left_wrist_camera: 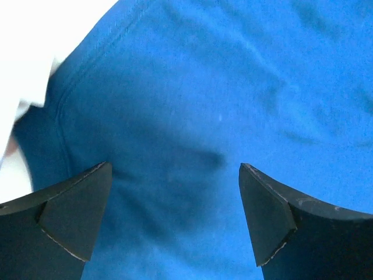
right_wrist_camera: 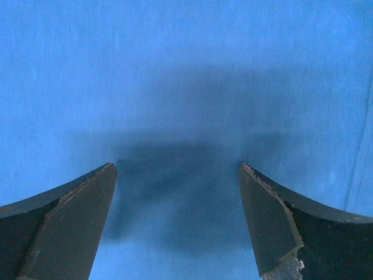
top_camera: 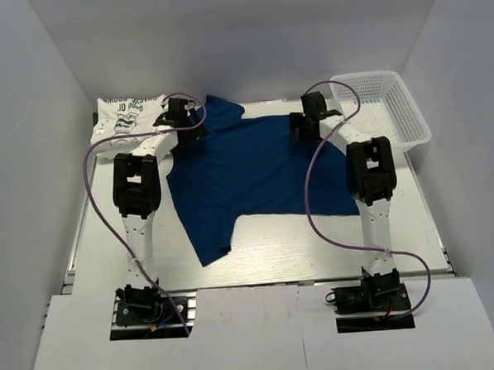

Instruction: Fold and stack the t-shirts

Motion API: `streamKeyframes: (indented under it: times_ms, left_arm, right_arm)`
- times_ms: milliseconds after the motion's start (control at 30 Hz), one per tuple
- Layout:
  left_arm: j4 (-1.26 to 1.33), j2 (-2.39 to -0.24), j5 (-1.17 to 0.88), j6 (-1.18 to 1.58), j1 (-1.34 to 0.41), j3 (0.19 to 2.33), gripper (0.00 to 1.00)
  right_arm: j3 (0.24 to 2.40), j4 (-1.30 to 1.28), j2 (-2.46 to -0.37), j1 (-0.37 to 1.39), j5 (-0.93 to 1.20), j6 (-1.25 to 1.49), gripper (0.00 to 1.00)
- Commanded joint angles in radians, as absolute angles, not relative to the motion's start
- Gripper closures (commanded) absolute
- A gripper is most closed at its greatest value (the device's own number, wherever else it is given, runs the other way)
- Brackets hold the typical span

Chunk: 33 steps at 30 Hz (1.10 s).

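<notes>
That navy t-shirt (top_camera: pixel 255 172) is light, floppy cloth, so I'd pinch its edge toward the far side of the bench (top_camera: pixel 317 248) with the left gripper (left_wrist_camera: pixel 175 169) and right gripper (right_wrist_camera: pixel 178 169), both wide open right above it.

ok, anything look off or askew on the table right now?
Only the blue shirt: it lies crooked and unfolded, one flap trailing toward the near edge. The white shirt sits folded far left, the basket upright far right. No damage visible.
</notes>
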State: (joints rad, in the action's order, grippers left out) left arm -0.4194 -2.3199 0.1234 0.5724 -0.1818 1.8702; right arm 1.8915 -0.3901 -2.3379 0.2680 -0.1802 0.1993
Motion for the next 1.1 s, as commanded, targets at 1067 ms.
streamKeyframes:
  times_ms: [1067]
  left_arm:
    - [-0.655,-1.14,-0.225,0.873,-0.432,0.439,0.23]
  right_arm:
    - [0.658,-0.147,-1.207,0.353,-0.311,0.583,0.1]
